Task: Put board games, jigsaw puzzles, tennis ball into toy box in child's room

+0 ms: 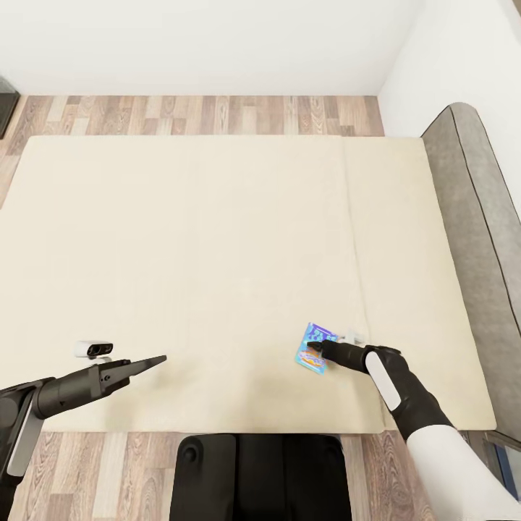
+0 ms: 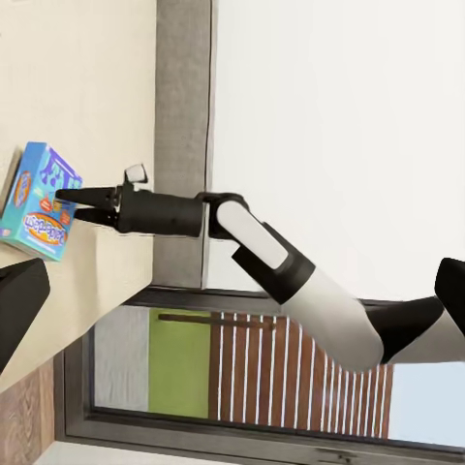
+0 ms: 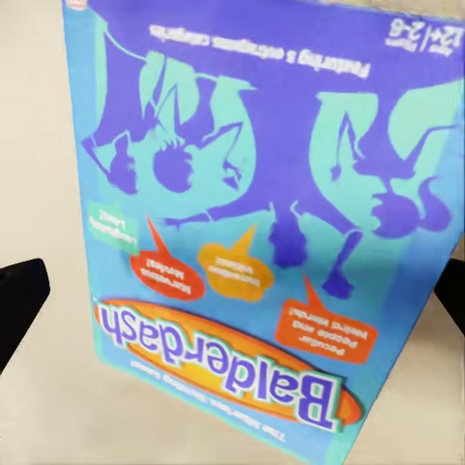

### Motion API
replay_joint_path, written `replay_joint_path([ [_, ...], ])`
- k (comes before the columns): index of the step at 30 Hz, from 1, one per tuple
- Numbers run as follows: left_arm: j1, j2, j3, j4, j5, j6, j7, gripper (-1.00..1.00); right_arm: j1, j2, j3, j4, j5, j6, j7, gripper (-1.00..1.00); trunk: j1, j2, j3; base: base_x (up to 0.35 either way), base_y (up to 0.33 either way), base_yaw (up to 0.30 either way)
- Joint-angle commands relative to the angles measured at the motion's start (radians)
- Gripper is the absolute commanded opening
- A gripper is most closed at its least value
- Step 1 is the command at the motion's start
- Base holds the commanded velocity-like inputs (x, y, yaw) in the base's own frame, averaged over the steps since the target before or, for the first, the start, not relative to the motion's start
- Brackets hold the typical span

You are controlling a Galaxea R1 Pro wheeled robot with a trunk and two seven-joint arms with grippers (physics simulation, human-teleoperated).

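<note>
A small blue board game [image 1: 313,346] with orange print, lettered Balderdash [image 3: 252,223], lies flat near the front of the cream bed [image 1: 181,253], left of the mattress seam. My right gripper [image 1: 317,348] is open directly over it, fingertips at the box's edge; one finger [image 3: 19,310] shows on each side of the box in the right wrist view. The left wrist view shows the same box [image 2: 39,199] with my right gripper [image 2: 70,205] reaching it. My left gripper [image 1: 159,359] is open and holds nothing, hovering over the bed's front left part.
A grey padded headboard [image 1: 477,239] runs along the bed's right side against the white wall. Wood-plank floor [image 1: 202,114] shows beyond the far edge and at the near edge. My dark base [image 1: 253,470] stands at the bed's front edge.
</note>
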Motion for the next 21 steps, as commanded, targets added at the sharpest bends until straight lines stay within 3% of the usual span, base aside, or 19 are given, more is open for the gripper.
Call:
replay_joint_path([
  [1, 0.0, 0.0, 0.0, 0.0, -0.001, 0.011, -0.004, 1.0, -0.008, -0.002, 0.001, 0.001, 0.003, 0.003, -0.001, 1.0, 0.001, -0.001, -0.001, 0.0, 0.0, 0.0],
  [11, 0.0, 0.002, 0.001, 0.0, -0.001, 0.011, -0.004, 1.0, -0.06, -0.007, 0.001, 0.018, 0.003, 0.052, -0.06, 1.0, 0.001, -0.001, -0.001, 0.0, 0.0, 0.0],
  [21, 0.0, 0.002, 0.001, 0.0, -0.001, 0.011, -0.004, 1.0, -0.07, 0.001, 0.002, 0.038, 0.006, 0.039, -0.08, 1.0, 0.001, -0.001, -0.001, 0.0, 0.0, 0.0],
])
